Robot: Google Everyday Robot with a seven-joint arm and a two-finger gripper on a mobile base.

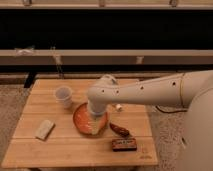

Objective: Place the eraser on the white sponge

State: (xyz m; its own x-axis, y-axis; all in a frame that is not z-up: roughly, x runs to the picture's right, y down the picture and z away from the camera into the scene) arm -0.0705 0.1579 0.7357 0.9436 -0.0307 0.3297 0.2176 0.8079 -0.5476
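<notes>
The eraser (124, 144), a dark block with a tan label band, lies flat near the front right of the wooden table (75, 150). The white sponge (44, 129), a flat cream pad, lies at the front left, well apart from the eraser. My gripper (97, 116) hangs below the white wrist, pointing down over an orange plate (82, 122) in the table's middle. It is up and left of the eraser and to the right of the sponge. The wrist hides most of the gripper.
A translucent white cup (63, 95) stands behind and left of the plate. A reddish-brown curved object (119, 130) lies between the plate and the eraser. A small white item (119, 107) sits to the right of the plate. The white arm (150, 90) reaches in from the right.
</notes>
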